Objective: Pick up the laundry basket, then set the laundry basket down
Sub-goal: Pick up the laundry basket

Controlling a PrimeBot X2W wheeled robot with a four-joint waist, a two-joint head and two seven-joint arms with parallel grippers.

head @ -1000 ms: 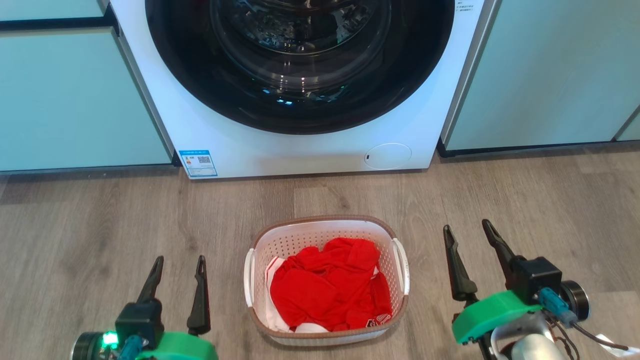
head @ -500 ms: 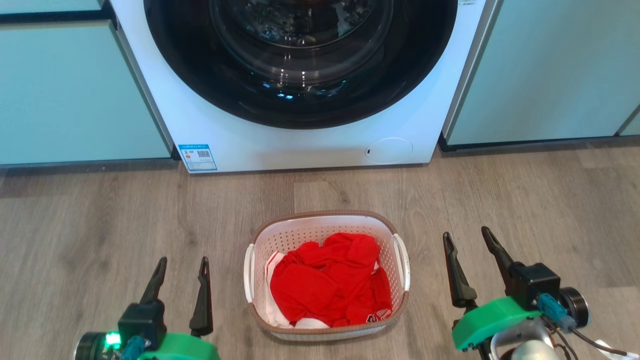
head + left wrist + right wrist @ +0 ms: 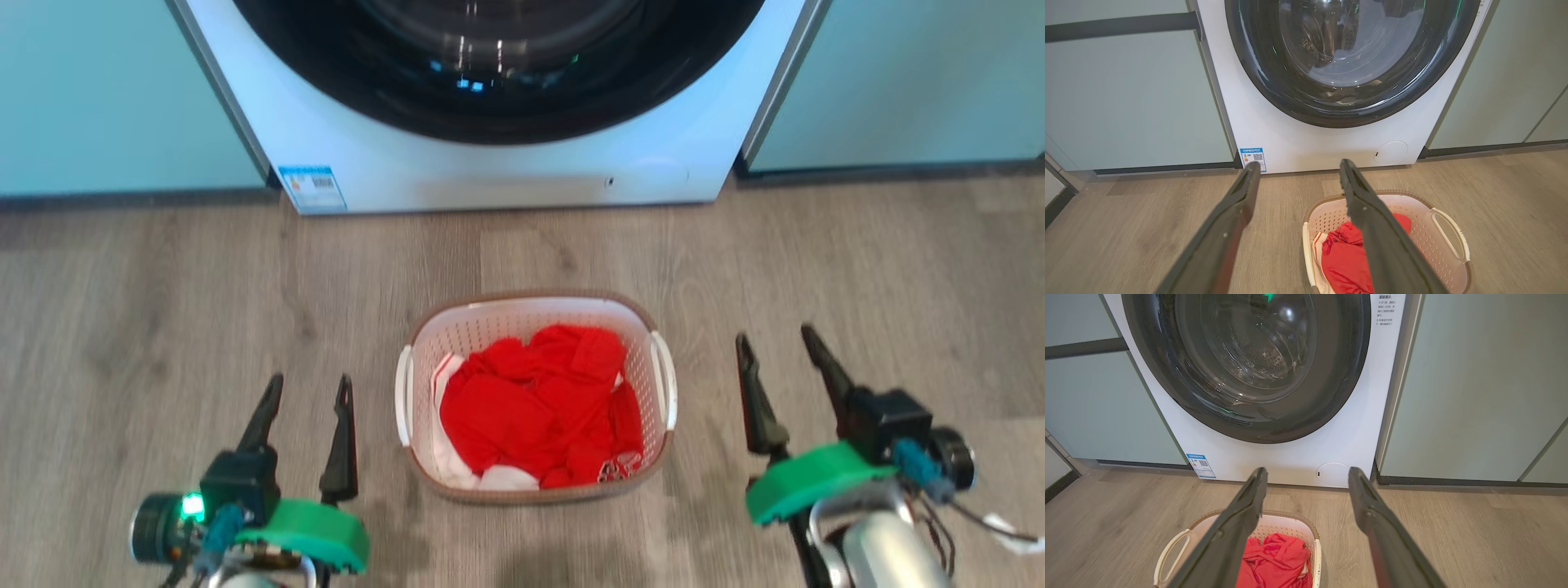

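The laundry basket (image 3: 490,335) stands on the wooden floor in front of the washing machine, white and perforated with a brown rim and a white handle on each side. Red and white clothes (image 3: 539,404) lie inside it. My left gripper (image 3: 309,388) hangs open to the basket's left, apart from its handle. My right gripper (image 3: 775,343) hangs open to the basket's right, also apart from it. The left wrist view has the basket (image 3: 1437,241) at lower right behind my left gripper (image 3: 1296,169). In the right wrist view the basket (image 3: 1290,524) lies at lower left behind my right gripper (image 3: 1308,475).
A white front-loading washing machine (image 3: 490,175) with a dark round door stands just beyond the basket. Pale green cabinet fronts (image 3: 98,90) flank it on both sides. Bare wooden floor (image 3: 163,286) surrounds the basket.
The head camera has tilted down, so the washer and basket sit higher in the picture. Both grippers stay open on either side of the basket, which has not moved on the floor.
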